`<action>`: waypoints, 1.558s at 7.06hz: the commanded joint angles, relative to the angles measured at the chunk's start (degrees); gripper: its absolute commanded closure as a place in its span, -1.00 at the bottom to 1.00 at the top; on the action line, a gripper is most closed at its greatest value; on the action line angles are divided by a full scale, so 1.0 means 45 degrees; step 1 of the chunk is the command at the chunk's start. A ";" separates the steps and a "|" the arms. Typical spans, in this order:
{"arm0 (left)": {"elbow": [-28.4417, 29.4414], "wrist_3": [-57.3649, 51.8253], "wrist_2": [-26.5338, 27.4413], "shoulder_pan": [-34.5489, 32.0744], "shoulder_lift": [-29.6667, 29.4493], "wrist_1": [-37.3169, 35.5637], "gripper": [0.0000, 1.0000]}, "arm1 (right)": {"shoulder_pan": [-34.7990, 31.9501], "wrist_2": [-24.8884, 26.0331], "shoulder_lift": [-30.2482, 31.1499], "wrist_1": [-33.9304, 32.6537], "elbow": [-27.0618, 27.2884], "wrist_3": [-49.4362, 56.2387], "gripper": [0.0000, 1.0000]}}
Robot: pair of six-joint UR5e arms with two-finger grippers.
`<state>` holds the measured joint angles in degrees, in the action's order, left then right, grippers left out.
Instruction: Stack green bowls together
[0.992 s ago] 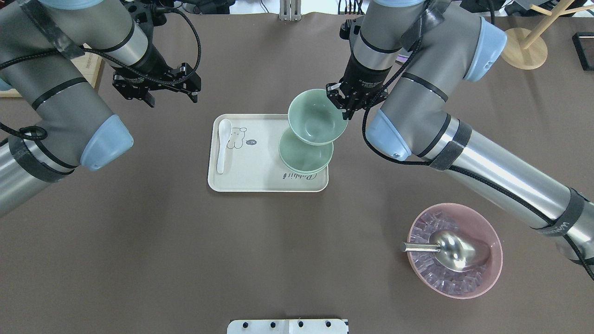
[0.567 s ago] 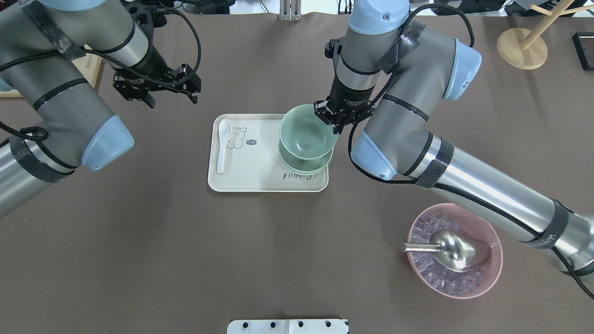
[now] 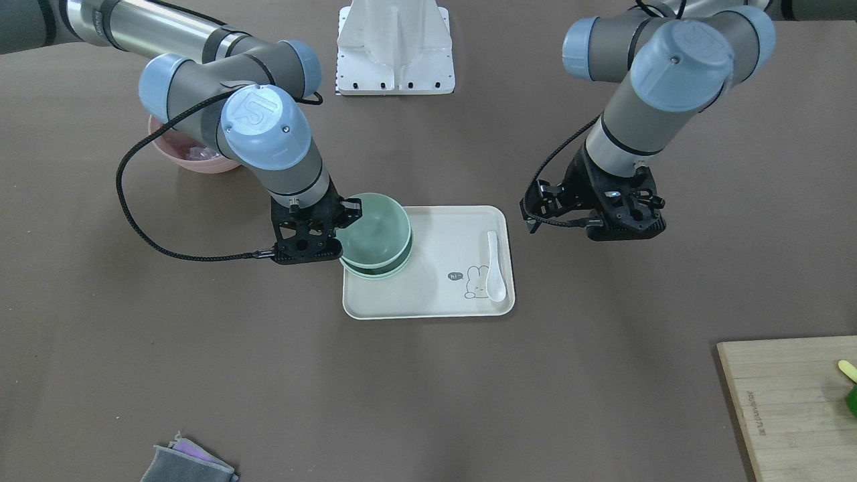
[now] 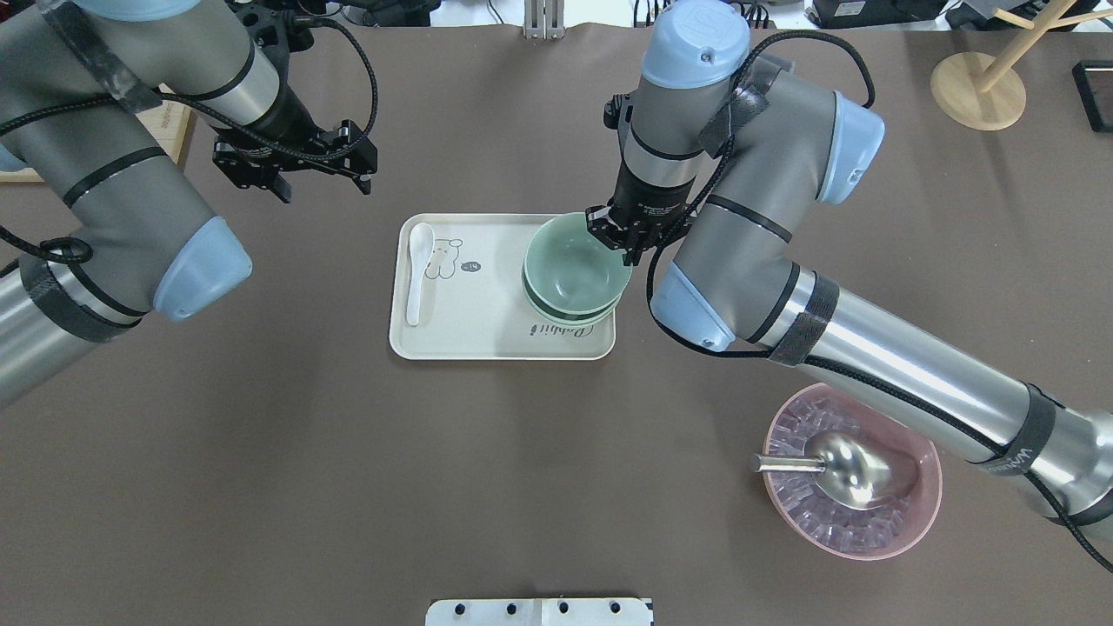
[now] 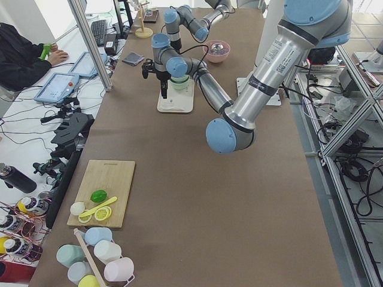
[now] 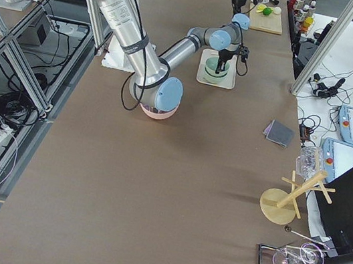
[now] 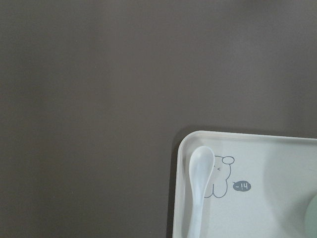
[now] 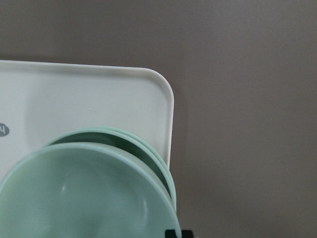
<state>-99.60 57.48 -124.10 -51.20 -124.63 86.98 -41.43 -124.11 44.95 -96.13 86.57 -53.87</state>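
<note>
Two pale green bowls [image 4: 569, 315] sit nested on the right part of a cream tray [image 4: 487, 335]. My right gripper [image 4: 628, 247] is shut on the far right rim of a third green bowl [image 4: 574, 265] and holds it low in the stack, slightly off centre. I cannot tell whether it rests fully. The front view shows the held bowl [image 3: 375, 224], the lower ones [image 3: 376, 272] and the right gripper [image 3: 338, 227]. The right wrist view shows the held bowl [image 8: 84, 198] over the lower rims [image 8: 157, 153]. My left gripper [image 4: 323, 188] is open and empty beyond the tray's left corner.
A white spoon [image 4: 416, 274] lies on the tray's left side. A pink bowl [image 4: 926, 513] with ice and a metal scoop [image 4: 856, 469] stands at the near right. A wooden stand [image 4: 978, 91] is at the far right, and a cutting board [image 3: 790, 402] to my left.
My right gripper has carried the green bowl left and down, from beside and above the stack to right over it, into the lower bowls. The left arm has not moved.
</note>
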 commanded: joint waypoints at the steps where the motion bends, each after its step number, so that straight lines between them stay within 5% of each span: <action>1: 0.0023 0.0000 0.0000 0.0010 0.0019 0.0007 -0.97 | 0.0086 0.0001 0.0011 0.0170 -0.0135 -0.0001 1.00; 11: 0.0101 0.0156 0.0020 0.0069 0.0000 0.0046 -0.97 | 0.0086 0.0020 -0.0067 0.0933 -0.0741 -0.0216 1.00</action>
<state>-99.15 58.14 -124.04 -50.95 -124.63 87.18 -41.05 -124.08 44.71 -91.95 83.34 -54.89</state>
